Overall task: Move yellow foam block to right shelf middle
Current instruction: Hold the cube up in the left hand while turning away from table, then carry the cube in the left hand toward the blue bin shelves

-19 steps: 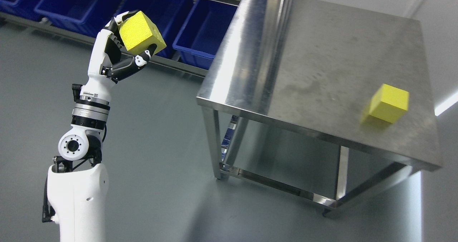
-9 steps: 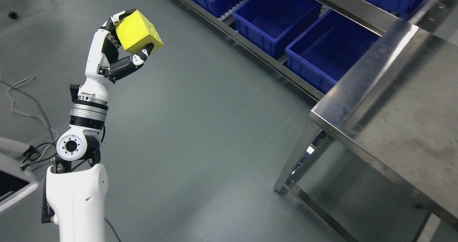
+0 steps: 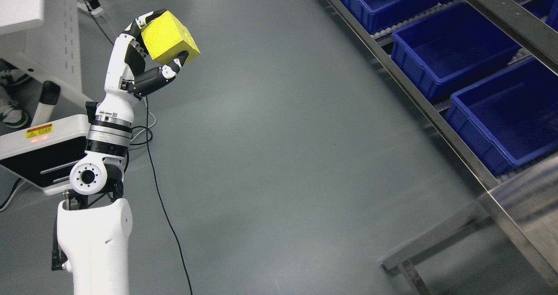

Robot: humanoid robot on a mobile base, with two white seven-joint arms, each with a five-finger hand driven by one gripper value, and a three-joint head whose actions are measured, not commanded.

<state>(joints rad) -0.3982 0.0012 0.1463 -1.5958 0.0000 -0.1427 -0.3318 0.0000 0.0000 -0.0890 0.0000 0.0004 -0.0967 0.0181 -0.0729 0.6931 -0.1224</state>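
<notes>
Left hand (image 3: 144, 59) is raised high at the left of the head view, its arm rising from the bottom edge, and its fingers are curled tight around the yellow foam block (image 3: 169, 38). That block sits at the top of the hand, tilted with one corner pointing down to the right. The thumb (image 3: 159, 75) presses up against its lower face, while the fingers (image 3: 139, 22) wrap over its upper left edge. The side of the block turned toward the palm is hidden, so how deep it sits in the grasp is hard to judge. Block and hand hang over bare grey floor (image 3: 283, 133), well apart from everything on the right.

Much is cut off at the edges. On the right, a row of blue bins (image 3: 453, 51) sits on a low metal rack (image 3: 418, 103) running diagonally; the nearest bin is sliced by the right edge and the farthest ones by the top. A blurred steel surface (image 3: 532, 199) shows only as a corner at the lower right, with one leg (image 3: 431, 242) slanting under it. At the left edge, a white machine (image 3: 39, 133) with a yellow warning label (image 3: 39, 130) shows only in part, its print too small to read. A shoe (image 3: 11, 112) peeks in beside it, the wearer out of sight. A black cable (image 3: 165, 216) trails across the floor behind the arm and runs out at the bottom.
</notes>
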